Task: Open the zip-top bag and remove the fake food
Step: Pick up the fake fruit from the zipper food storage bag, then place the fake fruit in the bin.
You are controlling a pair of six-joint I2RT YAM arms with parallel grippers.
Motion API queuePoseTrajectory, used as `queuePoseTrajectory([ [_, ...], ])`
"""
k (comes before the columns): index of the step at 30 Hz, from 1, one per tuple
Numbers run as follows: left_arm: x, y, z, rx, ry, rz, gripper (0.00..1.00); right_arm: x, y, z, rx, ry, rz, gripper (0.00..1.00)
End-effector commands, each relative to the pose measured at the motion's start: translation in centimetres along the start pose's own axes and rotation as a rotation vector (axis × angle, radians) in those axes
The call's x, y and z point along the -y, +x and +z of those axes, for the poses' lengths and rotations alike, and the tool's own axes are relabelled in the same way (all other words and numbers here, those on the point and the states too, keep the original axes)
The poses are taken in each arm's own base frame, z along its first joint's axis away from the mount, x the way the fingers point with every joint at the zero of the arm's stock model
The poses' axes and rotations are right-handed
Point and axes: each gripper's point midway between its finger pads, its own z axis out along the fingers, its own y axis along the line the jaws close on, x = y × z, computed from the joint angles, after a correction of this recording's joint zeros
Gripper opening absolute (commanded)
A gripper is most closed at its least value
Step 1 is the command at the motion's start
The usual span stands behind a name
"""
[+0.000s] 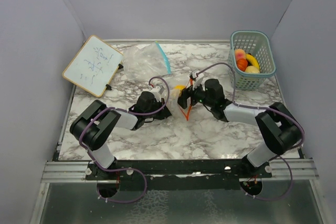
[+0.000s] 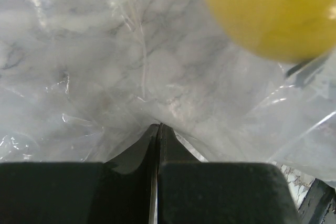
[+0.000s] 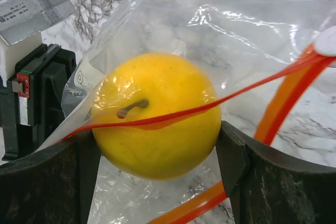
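The bag is thin clear film, creased and glaring, lying on the grey-veined marble table between my two arms. Its mouth is edged by a flat orange zip strip that loops loosely. Inside the bag, at its mouth, sits the yellow fruit: round, smooth, glossy plastic with a short brown stem. One run of the orange strip crosses its front. My right gripper reaches in at the bag's mouth with its jaws wide apart around that fruit. The dark, matte fingers stand right against its two sides, and I cannot tell whether they press it. My left gripper is at the bag's other side, jaws together and pinching a fold of film, with wrinkles fanning out from the pinch. The film and the strip lie between my right wrist camera and part of the fruit. Beyond the bag to the right stands a teal plastic lattice basket holding small toy fruits. Beyond the bag to the left lie a crumpled second clear bag with a blue zip and a tilted whiteboard.
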Motion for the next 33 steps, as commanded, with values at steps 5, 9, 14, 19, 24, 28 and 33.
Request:
queuePoseTrajectory([
  [5, -0.2, 1.2, 0.7, -0.052, 0.007, -0.001, 0.0, 3.5, 0.0, -5.2, -0.033, 0.248, -0.003, 0.73],
  [9, -0.1, 1.2, 0.9, -0.054, 0.014, -0.003, 0.0, 4.8, -2.0, -7.9, 0.028, 0.351, 0.006, 0.73],
  [14, 0.0, 1.1, 1.0, -0.055, 0.022, -0.002, 0.0, 7.2, -6.1, -10.8, 0.096, 0.461, 0.021, 0.73],
  [19, 0.5, 0.2, 1.4, -0.035, 0.037, -0.006, 0.0, 11.3, -10.8, -13.8, 0.159, 0.541, 0.061, 0.73],
  [24, 1.1, -0.1, 1.4, -0.029, 0.062, -0.015, 0.0, 15.4, -14.6, -16.4, 0.239, 0.664, 0.099, 0.73],
  [28, 1.3, 0.0, 0.8, -0.027, 0.07, 0.006, 0.0, 19.8, -16.5, -18.1, 0.276, 0.814, 0.118, 0.73],
  [33, 1.2, -0.4, -0.2, -0.013, 0.043, 0.042, 0.0, 24.8, -17.4, -20.8, 0.329, 0.945, 0.158, 0.73],
])
